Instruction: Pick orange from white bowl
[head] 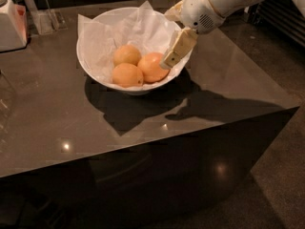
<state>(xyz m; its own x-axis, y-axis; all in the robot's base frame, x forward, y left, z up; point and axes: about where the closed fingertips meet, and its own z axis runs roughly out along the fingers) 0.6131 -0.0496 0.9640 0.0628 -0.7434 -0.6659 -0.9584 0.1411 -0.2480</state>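
Note:
The white bowl (97, 70) stands on the dark table, lined with crumpled white paper whose corners rise over the rim. Three round fruits lie in it. The orange (151, 67) is the largest and reddest, on the right side of the bowl. Two smaller, yellower fruits lie to its left, one behind (127, 55) and one in front (127, 75). My gripper (171, 57) reaches in from the upper right, its tip over the bowl's right rim, just right of the orange and close to it. It holds nothing.
A white appliance (10, 26) stands at the table's far left, with a clear container (45, 20) beside it. The table's right edge (267, 80) and front edge drop off to the floor. The arm's shadow lies on the table in front of the bowl.

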